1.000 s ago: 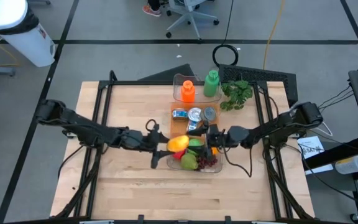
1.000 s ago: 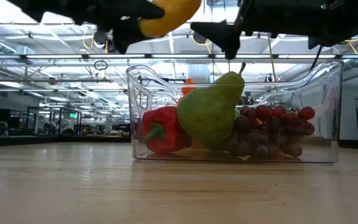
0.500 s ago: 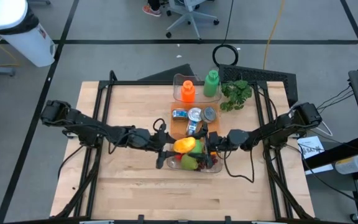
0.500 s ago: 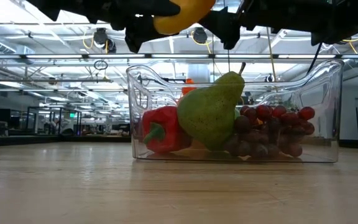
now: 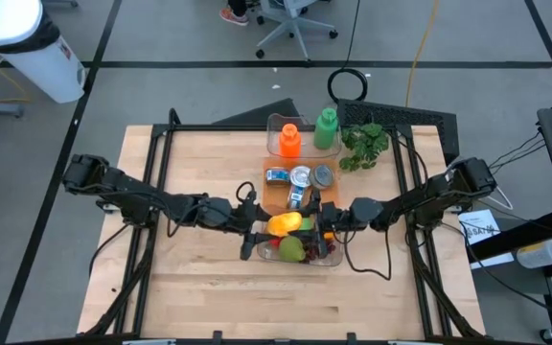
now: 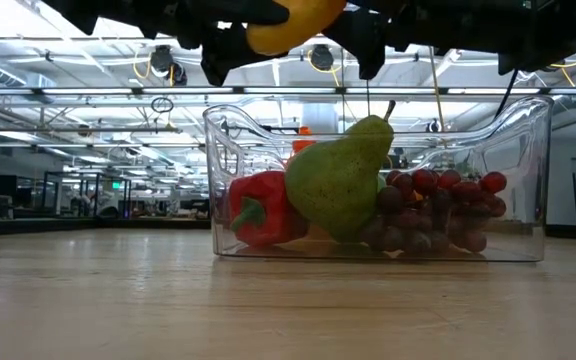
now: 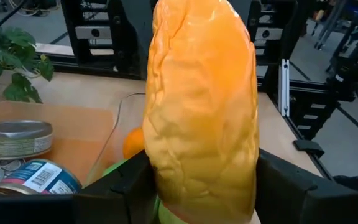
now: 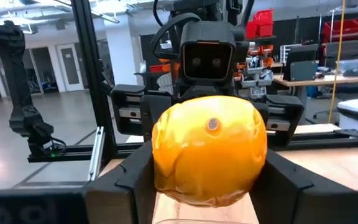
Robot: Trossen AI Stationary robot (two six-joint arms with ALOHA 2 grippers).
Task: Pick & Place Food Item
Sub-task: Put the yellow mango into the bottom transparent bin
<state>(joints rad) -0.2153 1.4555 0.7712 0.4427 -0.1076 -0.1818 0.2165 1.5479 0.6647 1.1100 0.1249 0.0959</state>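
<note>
1. The low view alone shows one green pear [image 6: 343, 180], one red pepper [image 6: 258, 210] and one grape bunch [image 6: 438, 205] inside the clear plastic bin [image 6: 528, 170].
2. Both wrist views show the wrinkled yellow-orange mango [image 7: 201, 112] clamped by the left pincer [image 7: 197, 186] and the right pincer [image 8: 207, 180] above the bin.

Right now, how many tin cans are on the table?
4, all grouped on the orange tray behind the clear plastic fruit bin: blue-labelled tin can, silver-lidded tin can, grey-lidded tin can. A fourth is just in front of the silver-lidded one.
</note>
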